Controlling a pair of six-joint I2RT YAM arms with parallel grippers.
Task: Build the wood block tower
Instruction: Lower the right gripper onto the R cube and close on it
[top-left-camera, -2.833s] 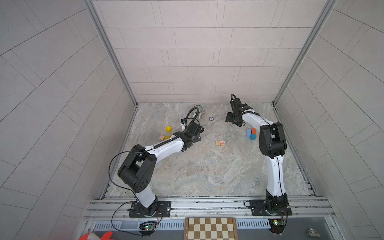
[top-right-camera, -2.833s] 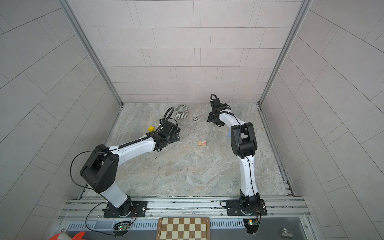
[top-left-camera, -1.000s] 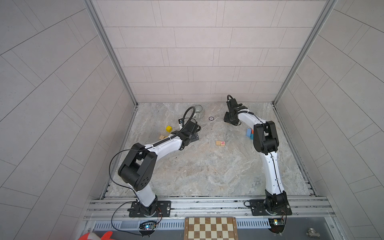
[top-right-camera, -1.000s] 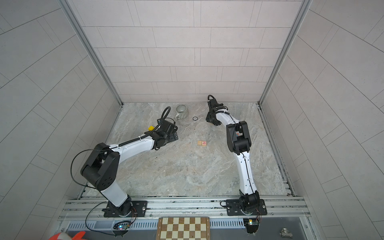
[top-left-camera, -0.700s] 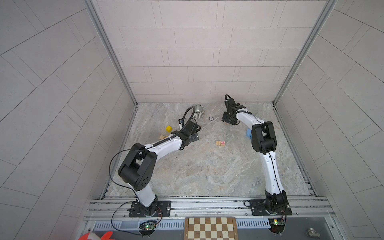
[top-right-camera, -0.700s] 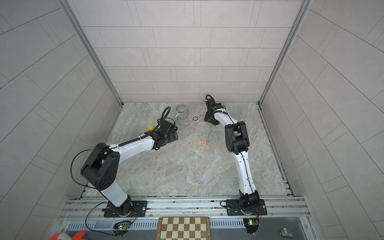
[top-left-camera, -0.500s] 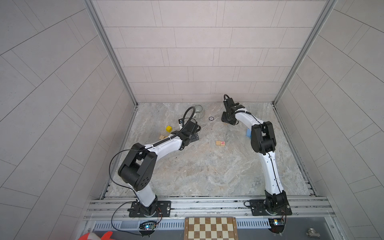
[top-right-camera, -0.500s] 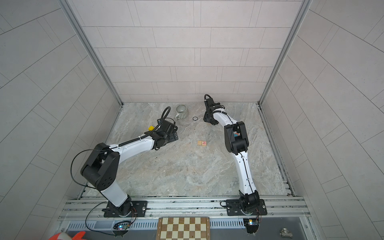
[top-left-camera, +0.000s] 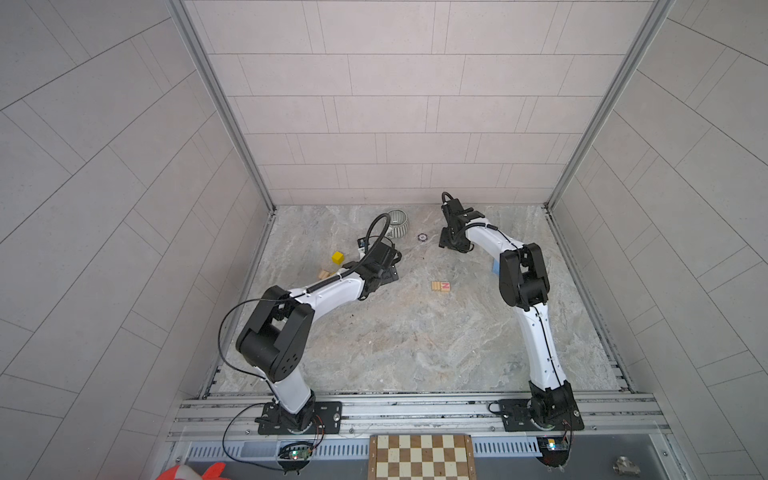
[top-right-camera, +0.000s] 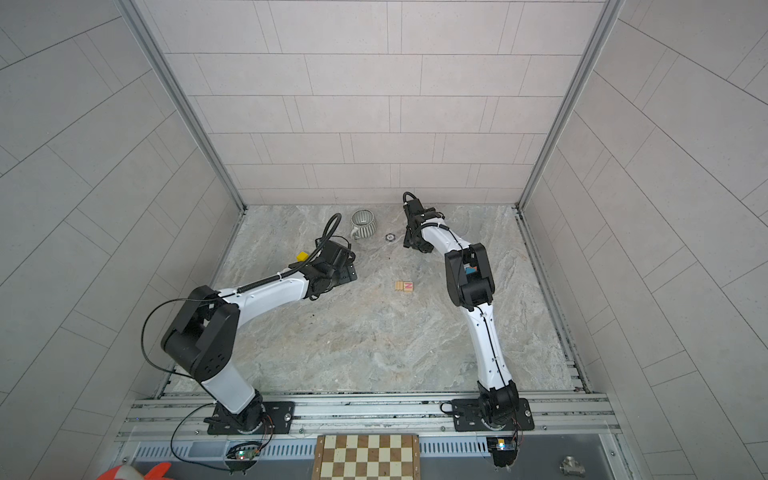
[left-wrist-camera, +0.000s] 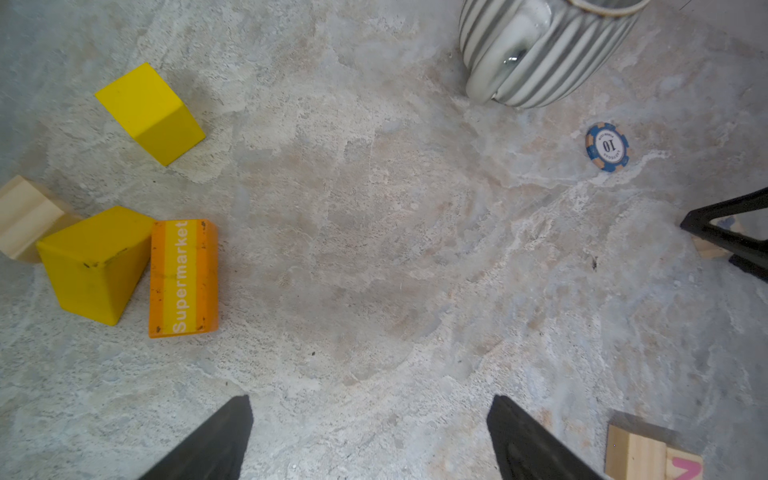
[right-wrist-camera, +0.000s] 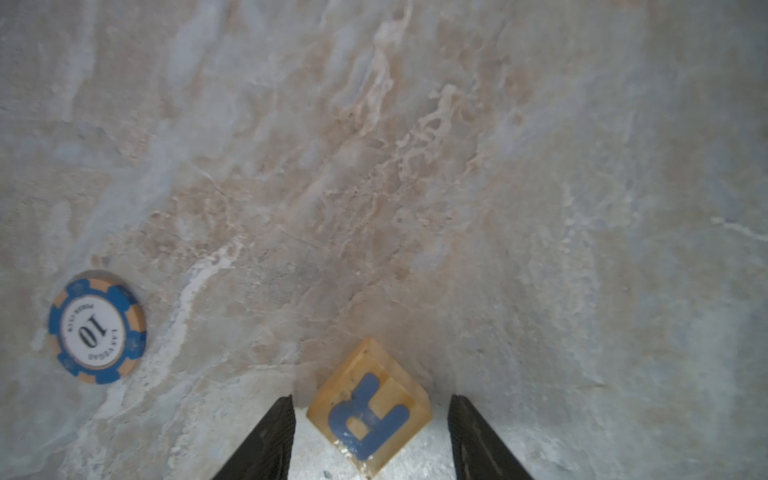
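**Wood block tower.** None stands yet. Every block I can see lies singly on the marble tabletop (top-left-camera: 415, 340), so I judge that all the stacking is left to do.

- **Middle:** a pair of natural-wood letter cubes (top-left-camera: 439, 286) lies side by side, touching, and one shows a red N.
- **10 o'clock from the pair:** a loose group holds a yellow cube (left-wrist-camera: 151, 112) and a plain wood block (left-wrist-camera: 25, 218). A second yellow block (left-wrist-camera: 93, 266) there touches an orange "Supermarket" block (left-wrist-camera: 183, 278).
- **3 o'clock:** blue and orange-red blocks (top-right-camera: 470, 269) show partly behind the right arm's elbow. I cannot tell whether one sits on the other.
- **1 o'clock:** a lone cube with a blue letter (right-wrist-camera: 368, 415) sits cornerwise between the jaws of the right gripper (right-wrist-camera: 370, 398). The jaws stand apart with a gap on each side, so they are not gripping.
- **Left gripper** (left-wrist-camera: 370, 399): it hovers over bare marble with its jaws spread wide, holding nothing.

**Container.** The grey ribbed mug (top-right-camera: 363, 224) stands upright at 12 o'clock, and in a top view I see nothing inside it. A blue poker chip (right-wrist-camera: 97, 326) lies flat between the mug and the right gripper. A chessboard (top-left-camera: 419, 457) lies off the table at 6 o'clock.
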